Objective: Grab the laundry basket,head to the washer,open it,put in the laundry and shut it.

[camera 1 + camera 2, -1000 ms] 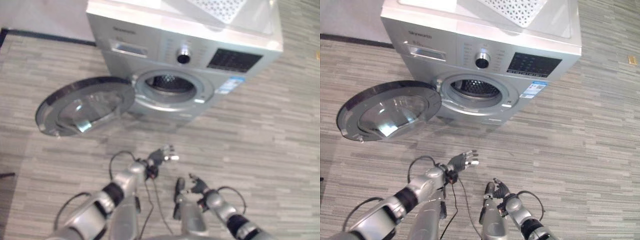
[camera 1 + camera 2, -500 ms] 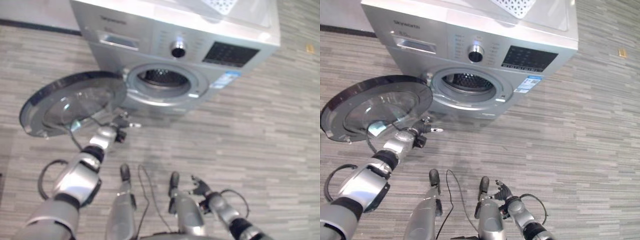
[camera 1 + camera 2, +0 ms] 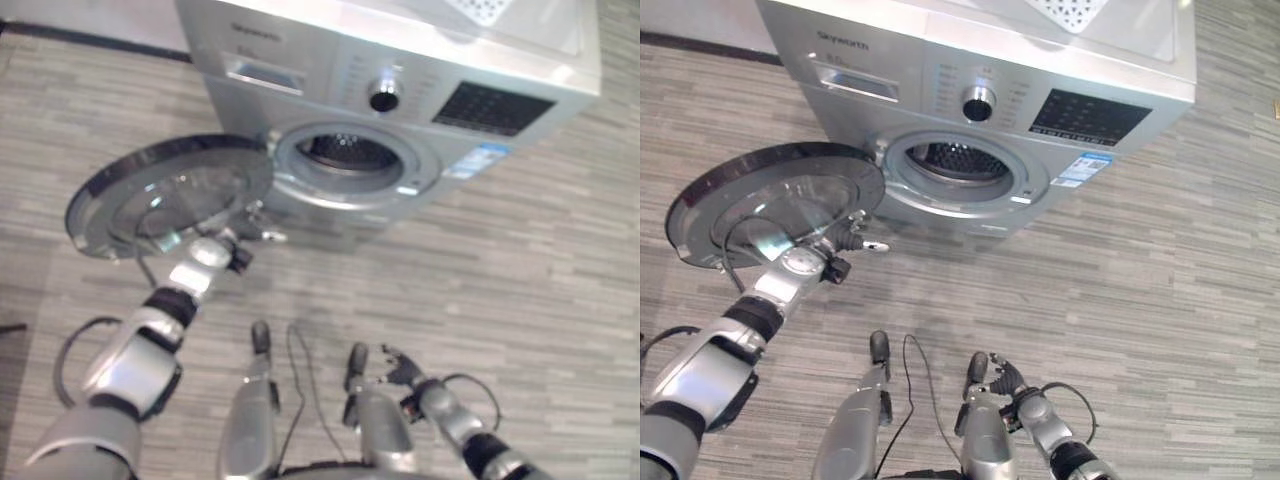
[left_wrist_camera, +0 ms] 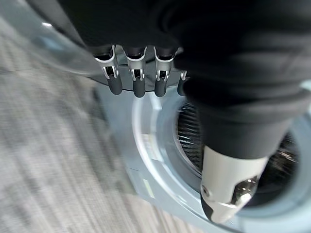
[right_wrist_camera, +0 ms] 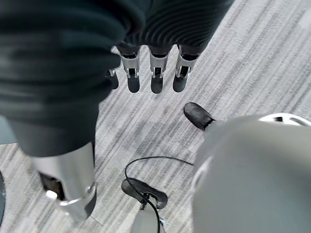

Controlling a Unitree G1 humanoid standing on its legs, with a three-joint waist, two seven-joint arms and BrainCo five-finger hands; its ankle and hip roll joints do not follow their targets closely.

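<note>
You see a washer (image 3: 980, 110) cased in smooth silver-grey panels with a satin sheen, its dial (image 3: 978, 103) bright and metallic, its control panel (image 3: 1087, 118) glossy black, and its drum (image 3: 952, 160) perforated bare metal behind a polished rim. Its open door (image 3: 770, 205) pairs a dark glossy ring with clear, reflective glazing, and the floor (image 3: 1160, 260) reads as matt grey plank with a streaked grain. Note the left hand (image 3: 848, 238) and right hand (image 3: 1012, 381): silver metallic fingers with dull dark tips, under a matt ribbed black cover.
</note>
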